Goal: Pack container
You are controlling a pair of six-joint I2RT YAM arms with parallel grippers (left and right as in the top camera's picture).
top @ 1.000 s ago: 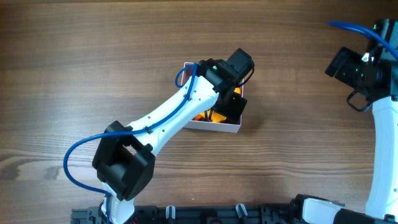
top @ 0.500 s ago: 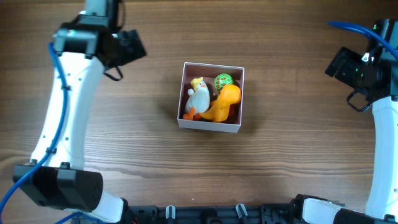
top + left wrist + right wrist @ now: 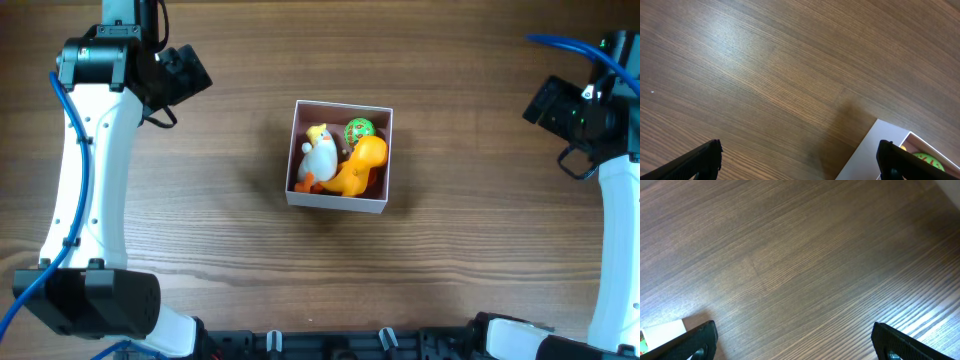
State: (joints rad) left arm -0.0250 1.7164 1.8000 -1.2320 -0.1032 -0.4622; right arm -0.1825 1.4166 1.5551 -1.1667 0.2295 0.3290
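The container (image 3: pixel 338 205), a square white-walled box with a pink inside, sits mid-table. Inside lie a white duck toy (image 3: pixel 320 158), an orange toy (image 3: pixel 358 167) and a green ball (image 3: pixel 359 131). My left gripper (image 3: pixel 196 72) is open and empty at the far left, well apart from the box. In the left wrist view its fingers (image 3: pixel 799 157) frame bare wood, with the container's corner (image 3: pixel 875 150) at the lower right. My right gripper (image 3: pixel 545 100) is open and empty at the far right; its wrist view (image 3: pixel 795 340) shows only wood and a white box corner (image 3: pixel 662 331).
The wooden table (image 3: pixel 200 220) surrounds the box. The arm bases and a black rail (image 3: pixel 330 345) line the near edge.
My left arm has pulled away from over the container to the far left, uncovering the toys inside. The right arm has not moved.
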